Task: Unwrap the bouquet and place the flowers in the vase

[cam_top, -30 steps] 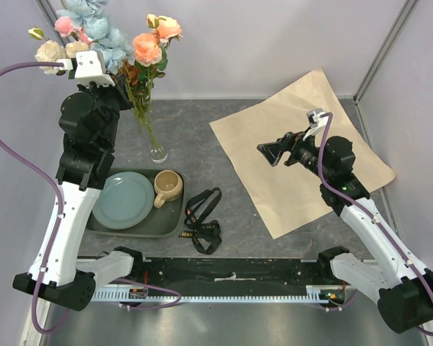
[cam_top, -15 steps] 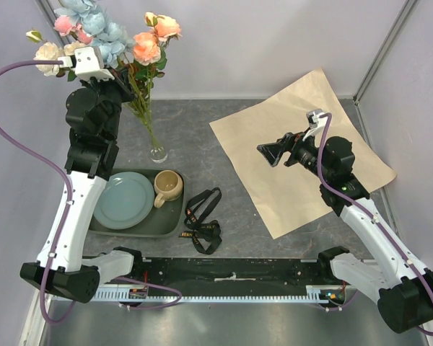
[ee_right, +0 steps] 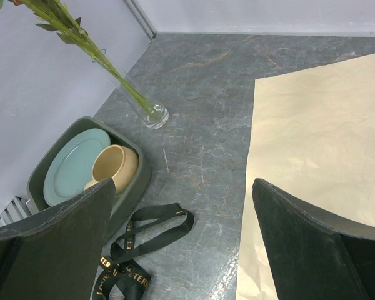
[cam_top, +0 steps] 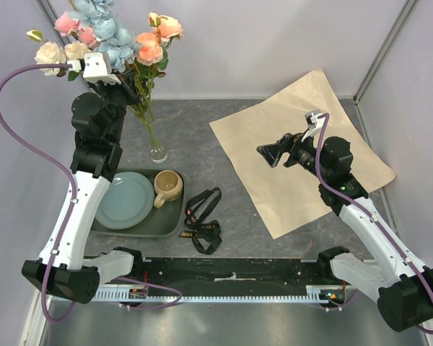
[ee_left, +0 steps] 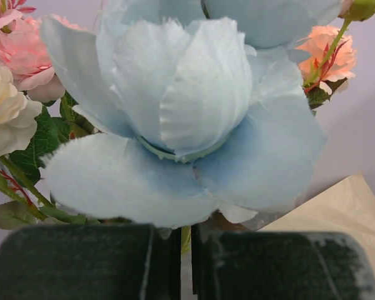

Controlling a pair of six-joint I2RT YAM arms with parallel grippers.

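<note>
While my left gripper (ee_left: 184, 265) is pinched shut on a stem just below the pale blue bloom, the flowers (cam_top: 141, 47) stand with their cut ends down inside the vase (cam_top: 157, 150). I judge the step in hand to be settling them and letting go. To do that well I should lower straight along the stems, keep the bunch centred over the vase mouth, and release slowly so the narrow glass does not tip. The bunch's long axis rises from the vase with a slight lean away from the paper (cam_top: 274, 205), heads pointing up. My right gripper (cam_top: 268, 153) hangs wide and empty, well to the paper side of the vase.
</note>
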